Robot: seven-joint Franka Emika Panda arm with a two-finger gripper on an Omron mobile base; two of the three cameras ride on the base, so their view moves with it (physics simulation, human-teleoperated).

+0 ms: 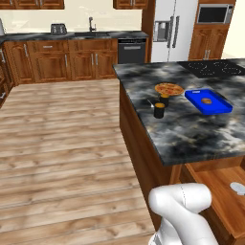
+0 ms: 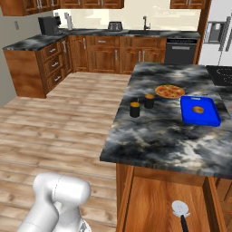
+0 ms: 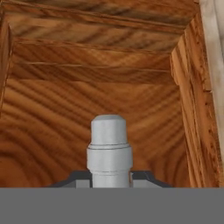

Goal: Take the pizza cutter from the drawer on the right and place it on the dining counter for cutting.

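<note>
The drawer (image 2: 149, 204) stands pulled open under the near edge of the dining counter (image 2: 167, 140). The pizza cutter (image 2: 180, 209) lies flat on its floor, silver-white wheel toward the counter and black handle toward me. Its wheel (image 1: 238, 187) also shows at the right edge of the left base view, inside the drawer (image 1: 220, 196). In the hand view my gripper (image 3: 109, 178) is shut on a silver-grey bar (image 3: 109, 144) that looks like the drawer's handle, with the drawer's wooden front (image 3: 87, 100) beyond it.
On the dining counter (image 1: 191, 134) sit a round orange pizza (image 1: 169, 89), a blue tray (image 1: 208, 101) and two short dark shakers (image 1: 159, 110). The cooktop (image 1: 210, 68) is at the far end. Wood floor (image 1: 62, 153) spreads to the left.
</note>
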